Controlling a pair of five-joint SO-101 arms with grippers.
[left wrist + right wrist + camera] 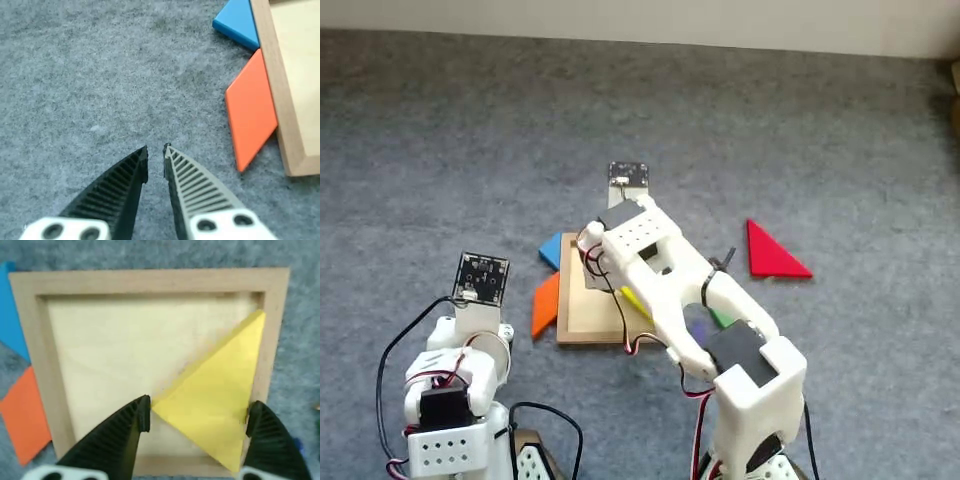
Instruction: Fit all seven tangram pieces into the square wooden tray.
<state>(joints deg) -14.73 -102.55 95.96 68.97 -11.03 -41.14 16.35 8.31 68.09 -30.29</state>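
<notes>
Over the square wooden tray (150,282), opening right gripper jaws around the yellow triangle (215,400); left gripper (155,150) jaws nearly together. Barely begun: blue piece (237,22), orange piece (250,107), red piece (772,255) outside.

High cam: far off, looks down over the table (440,120) from the robot's side. L wrist cam hangs low beside the wooden tray (280,100); R wrist cam sits close above it, facing down. All 3 share tray rim w/ orange piece (545,303).
</notes>
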